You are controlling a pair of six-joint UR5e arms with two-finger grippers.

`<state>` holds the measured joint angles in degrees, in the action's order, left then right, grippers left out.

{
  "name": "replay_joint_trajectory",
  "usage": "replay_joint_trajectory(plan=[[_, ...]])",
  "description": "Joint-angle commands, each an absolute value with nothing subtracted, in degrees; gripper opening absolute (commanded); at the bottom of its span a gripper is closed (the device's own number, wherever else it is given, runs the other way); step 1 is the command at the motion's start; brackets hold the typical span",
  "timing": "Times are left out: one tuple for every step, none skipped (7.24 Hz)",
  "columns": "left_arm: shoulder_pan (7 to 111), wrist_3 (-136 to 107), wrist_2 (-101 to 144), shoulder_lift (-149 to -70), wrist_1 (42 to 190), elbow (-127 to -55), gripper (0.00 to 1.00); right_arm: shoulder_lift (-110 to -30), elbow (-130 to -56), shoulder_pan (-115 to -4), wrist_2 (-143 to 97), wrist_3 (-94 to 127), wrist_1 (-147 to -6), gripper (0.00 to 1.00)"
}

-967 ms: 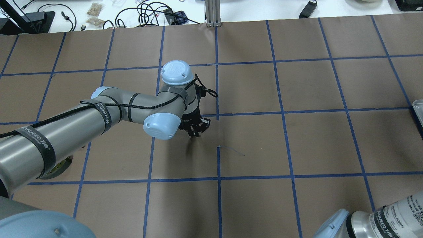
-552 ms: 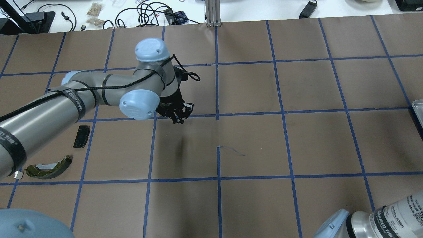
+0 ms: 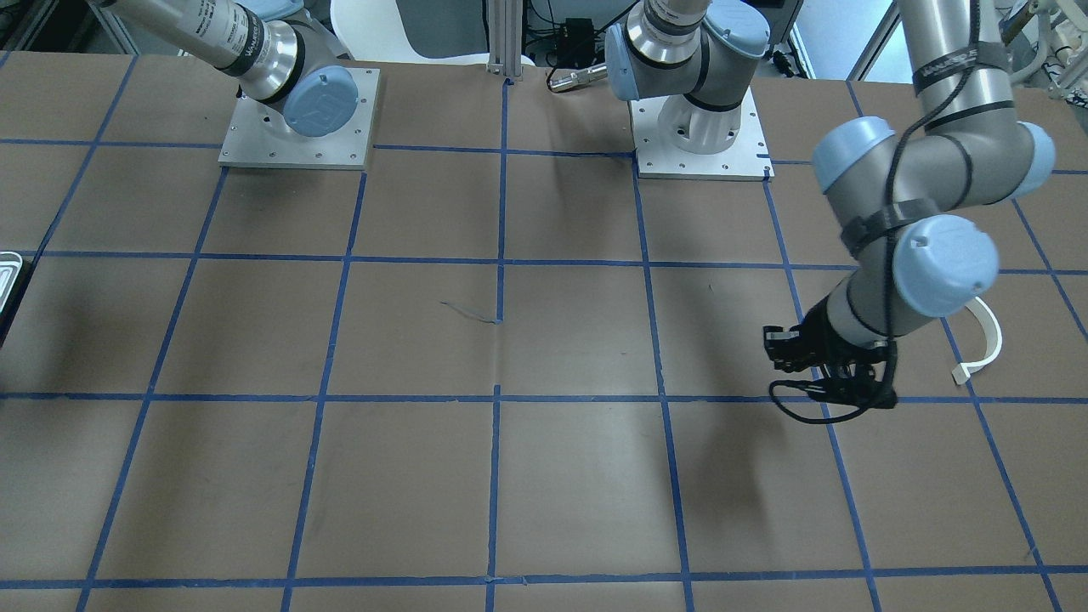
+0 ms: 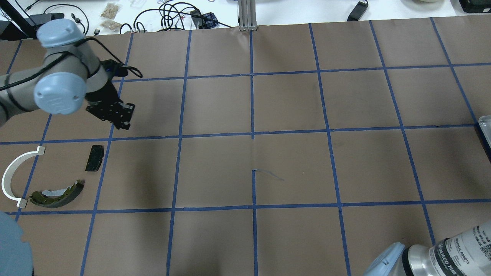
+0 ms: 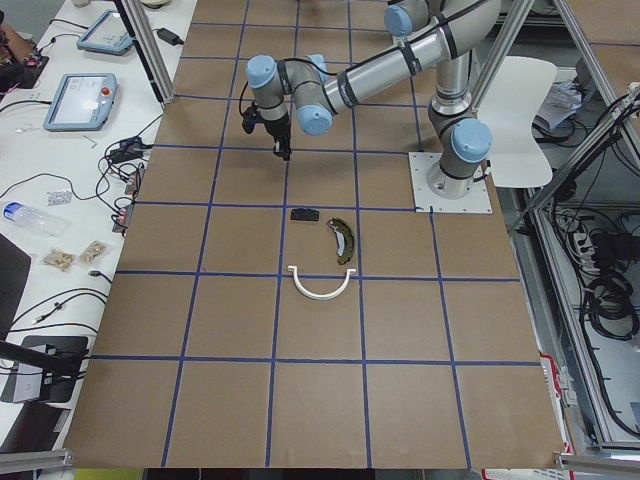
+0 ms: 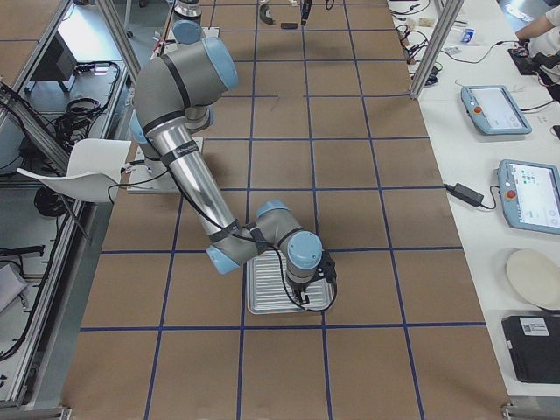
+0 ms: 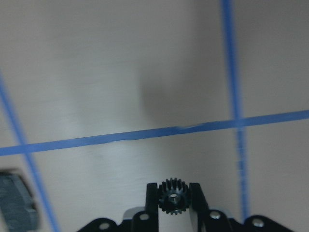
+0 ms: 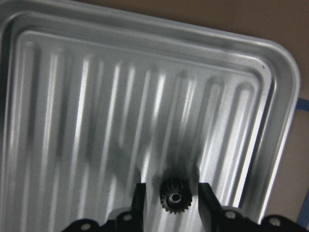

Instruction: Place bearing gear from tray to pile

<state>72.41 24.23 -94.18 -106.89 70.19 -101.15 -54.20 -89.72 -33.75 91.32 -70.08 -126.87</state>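
My left gripper (image 7: 174, 194) is shut on a small black bearing gear (image 7: 174, 195) and holds it above the brown table. In the overhead view the left gripper (image 4: 122, 123) hangs just beyond the pile: a dark pad (image 4: 94, 158), an olive brake shoe (image 4: 57, 190) and a white arc strip (image 4: 15, 172). My right gripper (image 8: 172, 198) is open over the silvery tray (image 8: 270, 96). Its fingers stand on either side of a second black gear (image 8: 175, 195) that lies on the tray floor, with gaps on both sides.
The tray's edge (image 4: 485, 128) shows at the overhead view's right side. Blue tape lines grid the brown table. The arm bases (image 3: 697, 127) stand at the near edge. Cables and clutter (image 4: 172, 15) lie beyond the far edge.
My left arm has swung left from the table's middle towards the pile, carrying the gear. The pile, hidden under the arm before, now shows in full.
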Motion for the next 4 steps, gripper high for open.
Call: replay_joint_trajectory(plan=[[60.86,35.04,-99.72,-106.87,69.70,-101.51,0.00,-53.70,-89.65,-33.66,91.32,-69.96,-127.88,0.27],[56.38,38.46,-100.10,-108.35,68.83,-101.60,0.00,-53.70,-89.74,-33.66,91.32,-69.96,-127.88,0.20],[51.90,39.54,-100.19,-109.33,68.73,-101.69,0.00,-53.96,-89.74,-33.66,91.32,-69.53,-127.71,0.15],[49.85,39.55,-100.20,-110.38,68.38,-101.60,0.00,-53.96,-89.74,-33.84,91.41,-69.43,-127.62,0.09]])
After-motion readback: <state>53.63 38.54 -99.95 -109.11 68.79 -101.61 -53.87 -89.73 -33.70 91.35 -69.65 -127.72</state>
